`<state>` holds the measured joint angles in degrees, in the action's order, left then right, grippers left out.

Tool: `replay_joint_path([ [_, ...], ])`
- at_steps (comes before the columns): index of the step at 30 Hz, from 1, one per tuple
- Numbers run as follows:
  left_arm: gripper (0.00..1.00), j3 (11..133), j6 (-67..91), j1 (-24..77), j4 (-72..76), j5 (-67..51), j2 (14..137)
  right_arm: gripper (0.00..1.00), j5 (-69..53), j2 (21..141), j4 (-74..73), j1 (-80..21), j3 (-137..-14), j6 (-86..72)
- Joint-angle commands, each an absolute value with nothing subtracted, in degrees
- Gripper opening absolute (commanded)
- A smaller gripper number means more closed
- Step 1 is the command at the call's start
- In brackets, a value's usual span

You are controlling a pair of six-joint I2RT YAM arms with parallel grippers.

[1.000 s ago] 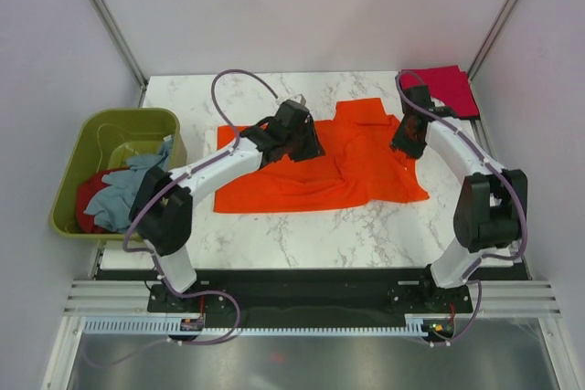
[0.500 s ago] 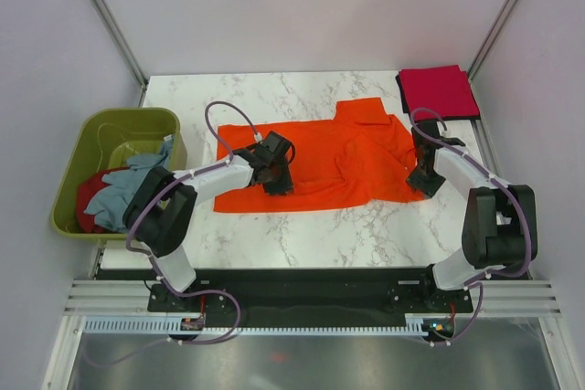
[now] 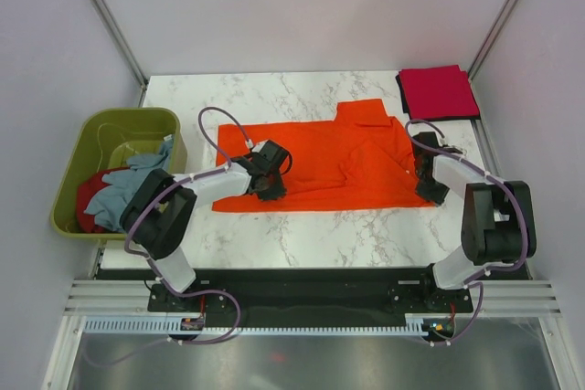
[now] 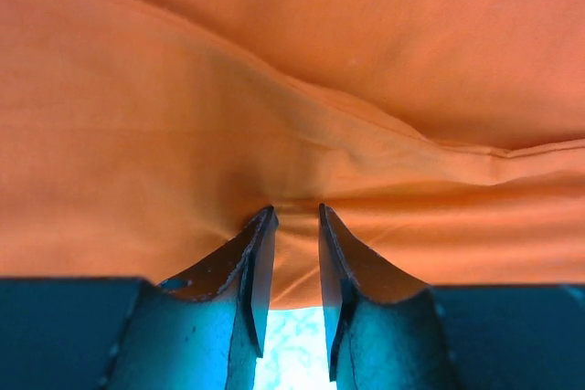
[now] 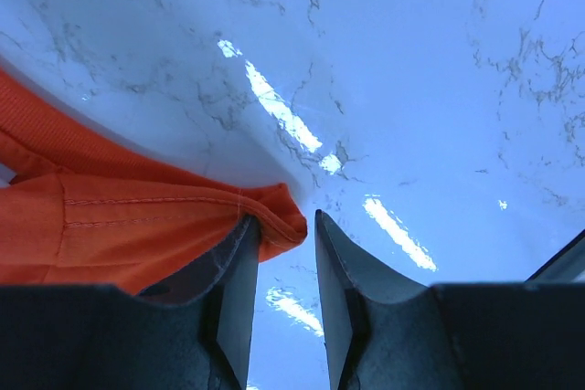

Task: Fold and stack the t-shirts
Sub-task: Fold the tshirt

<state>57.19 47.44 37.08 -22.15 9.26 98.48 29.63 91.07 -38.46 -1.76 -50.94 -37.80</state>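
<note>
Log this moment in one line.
left gripper: near hem of orange t-shirt | right gripper: its right corner | red t-shirt: folded, far right

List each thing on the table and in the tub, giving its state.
orange t-shirt, spread out on the table, wrinkled.
crimson t-shirt, folded, far right corner.
grey-blue t-shirt, crumpled in the tub.
red t-shirt, crumpled in the tub.
left pincer, narrowly open astride the orange hem.
right pincer, narrowly open at an orange corner.

High rear view down onto table (image 3: pixel 366 230), both wrist views close on shared orange t-shirt (image 3: pixel 320 171)
</note>
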Motion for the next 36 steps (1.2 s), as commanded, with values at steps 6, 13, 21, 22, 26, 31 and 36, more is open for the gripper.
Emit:
replay_joint_path([
  [6,0.38,54.22,51.33,37.44,-30.4,12.04,88.79,0.39,32.35,83.85,-40.42,-1.41,-51.06,-33.22],
  [13,0.47,66.08,44.4,35.52,-35.07,6.27,84.11,0.45,23.92,80.42,-44.65,-1.41,-61.59,-28.4],
  [21,0.45,81.97,30.08,19.96,-35.16,-5.88,91.39,0.52,3.7,92.0,-36.91,-1.41,-77.32,-18.64],
  [22,0.45,83.57,28.75,18.99,-35.24,-6.5,92.62,0.52,0.99,95.15,-35.87,-1.32,-81.0,-17.33],
  [26,0.46,89.02,24.44,14.95,-35.86,-5.19,100.25,0.57,-4.29,102.46,-28.92,-1.41,-86.56,-15.21],
  [31,0.45,94.48,21.27,12.48,-36.04,-3.08,108.0,0.57,-6.24,114.24,-25.23,-1.41,-96.48,-13.1],
  [36,0.44,100.53,18.37,10.55,-36.21,-1.23,115.39,0.57,-7.74,123.47,-23.47,-1.41,-104.67,-12.31],
])
